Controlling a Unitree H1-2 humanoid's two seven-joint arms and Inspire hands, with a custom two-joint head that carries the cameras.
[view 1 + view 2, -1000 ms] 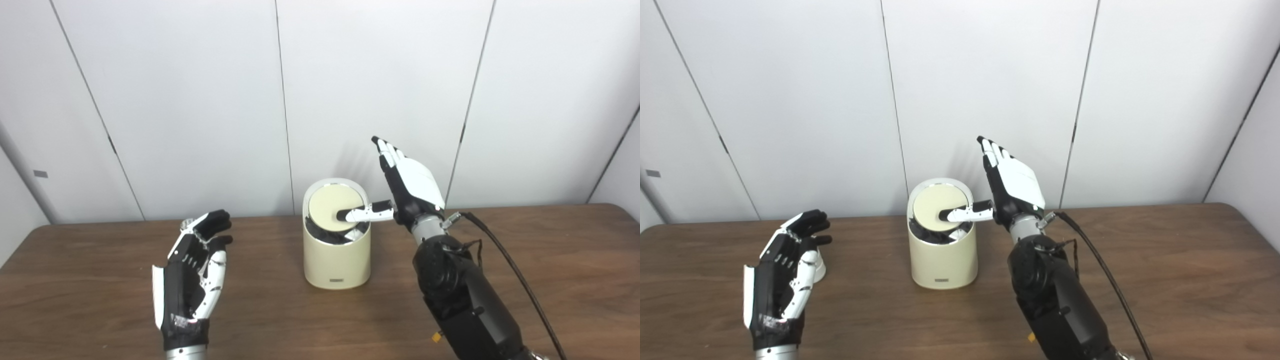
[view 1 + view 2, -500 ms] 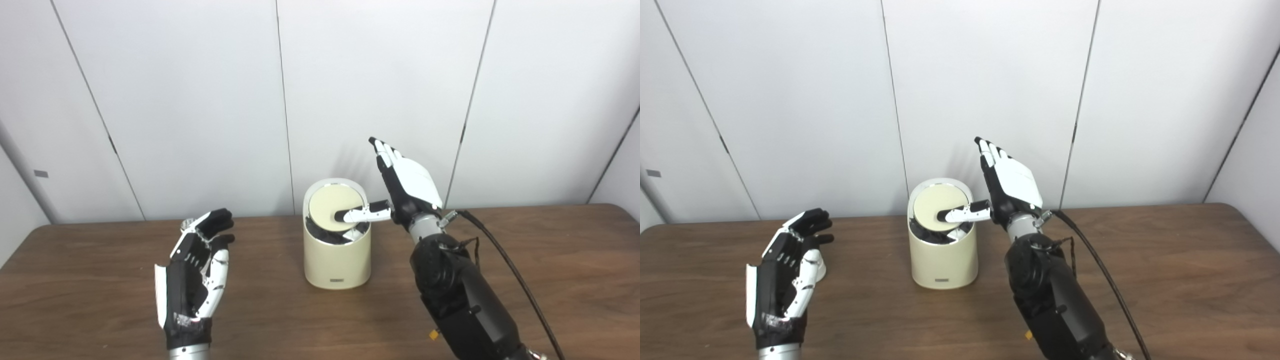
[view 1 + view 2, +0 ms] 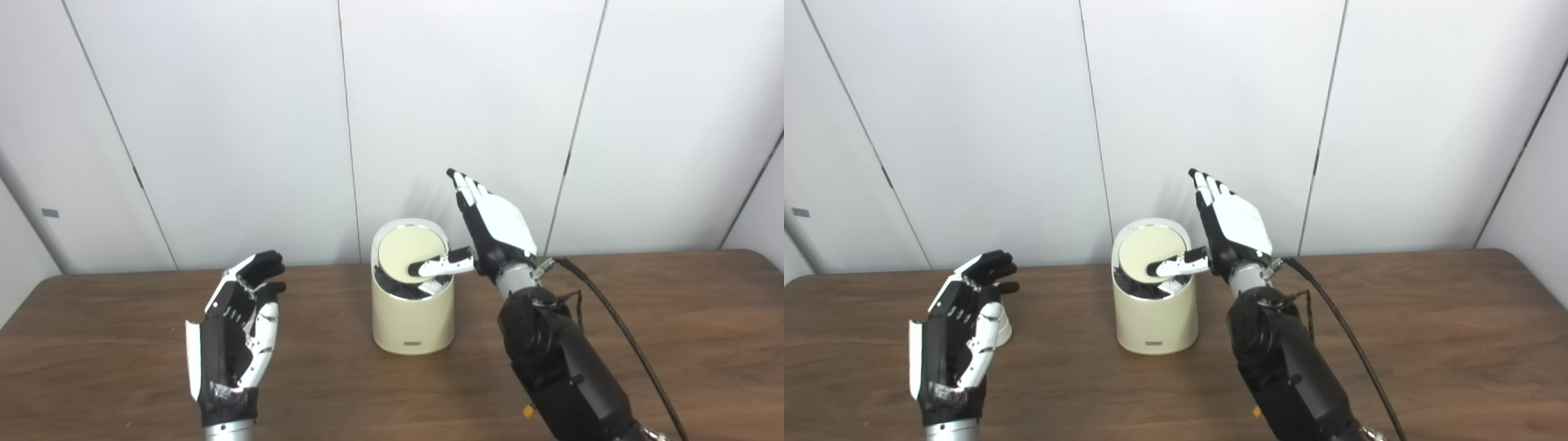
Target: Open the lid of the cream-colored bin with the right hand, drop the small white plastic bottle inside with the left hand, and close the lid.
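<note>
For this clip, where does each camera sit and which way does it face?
Left eye view: on the head, looking down and forward at the bin on the table; left hand, right hand and forearm show.
Right eye view: beside it, same aim; bottle peeks out behind the left hand.
Shared: both show the bin, both hands, wall.

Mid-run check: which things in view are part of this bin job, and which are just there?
Part of the job:
cream bin
its lid, still shut, right thumb on it
right hand, open
left hand, open, empty
small white bottle, mostly hidden behind the left hand

Just there:
black cable on the right arm
</note>
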